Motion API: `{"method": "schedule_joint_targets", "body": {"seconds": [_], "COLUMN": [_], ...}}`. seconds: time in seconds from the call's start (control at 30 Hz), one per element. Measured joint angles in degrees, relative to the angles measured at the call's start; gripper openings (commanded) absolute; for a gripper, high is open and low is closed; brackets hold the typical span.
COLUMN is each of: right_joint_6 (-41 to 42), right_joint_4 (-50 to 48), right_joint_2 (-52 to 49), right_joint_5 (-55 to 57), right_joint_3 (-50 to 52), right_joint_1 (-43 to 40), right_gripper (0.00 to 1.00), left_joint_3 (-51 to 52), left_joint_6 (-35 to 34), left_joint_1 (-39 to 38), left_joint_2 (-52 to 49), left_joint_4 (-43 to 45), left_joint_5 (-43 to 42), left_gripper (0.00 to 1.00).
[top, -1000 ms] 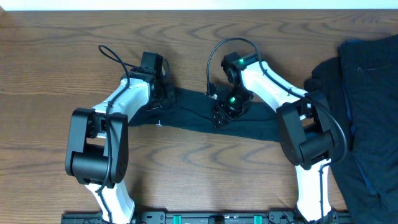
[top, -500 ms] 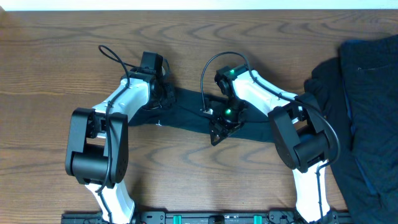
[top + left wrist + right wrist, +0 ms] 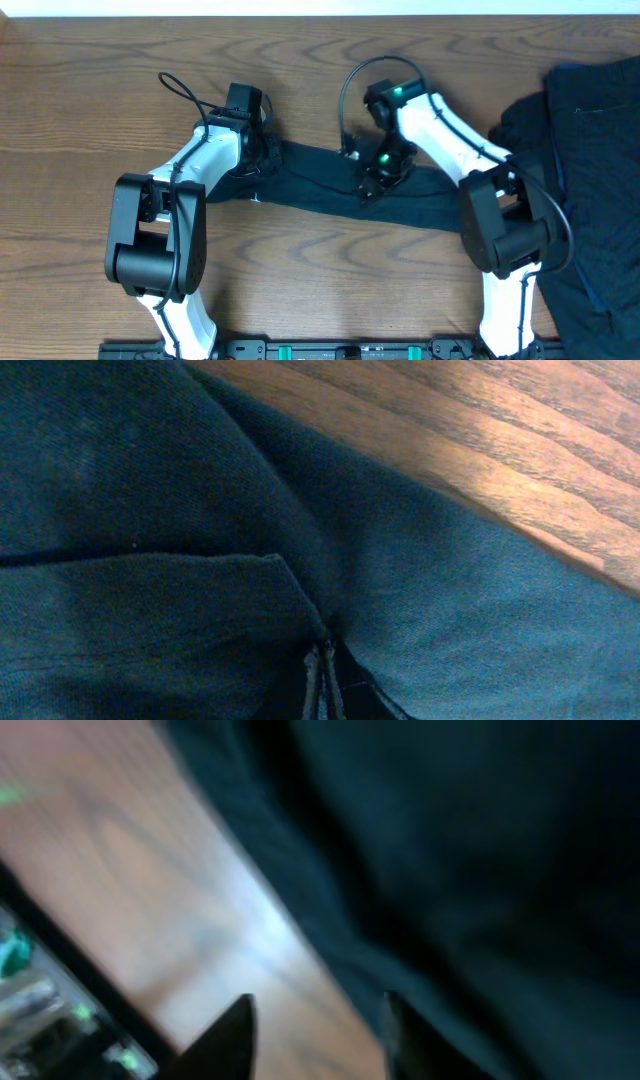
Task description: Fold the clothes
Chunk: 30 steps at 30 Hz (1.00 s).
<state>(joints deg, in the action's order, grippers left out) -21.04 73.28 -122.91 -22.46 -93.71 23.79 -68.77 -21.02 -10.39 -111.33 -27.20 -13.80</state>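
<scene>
Early going: garment (image 3: pixel 310 185) stretched as dark band across worktop (image 3: pixel 300 280), no neat fold yet; left tool (image 3: pixel 262 152) clamped on its left end; right tool (image 3: pixel 370 188) part-spread over middle, empty; clothes heap (image 3: pixel 590 150) at right awaits

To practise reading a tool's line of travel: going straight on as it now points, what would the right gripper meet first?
Probably the edge of the dark garment lying on the table, just ahead of the open right gripper; the wrist view is blurred, so depth is unsure.
</scene>
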Motion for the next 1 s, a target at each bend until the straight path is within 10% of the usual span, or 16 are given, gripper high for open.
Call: {"method": "schedule_joint_targets", "body": {"seconds": [0.2, 1.0], "right_joint_6": [0.55, 4.22], "right_joint_4": [-3.48, -5.86], "right_joint_2": [0.00, 0.09], "right_joint_5": [0.87, 0.46], "right_joint_3": [0.44, 9.62], "right_joint_1": [-2.36, -2.62], "right_gripper": [0.02, 0.01], "left_joint_3": [0.00, 0.00], "left_joint_6": [0.00, 0.00], "left_joint_1": [0.00, 0.00], "left_joint_2": [0.00, 0.00], "left_joint_4": [0.00, 0.00], "left_joint_5": [-0.02, -0.02], "left_gripper": [0.06, 0.06]}}
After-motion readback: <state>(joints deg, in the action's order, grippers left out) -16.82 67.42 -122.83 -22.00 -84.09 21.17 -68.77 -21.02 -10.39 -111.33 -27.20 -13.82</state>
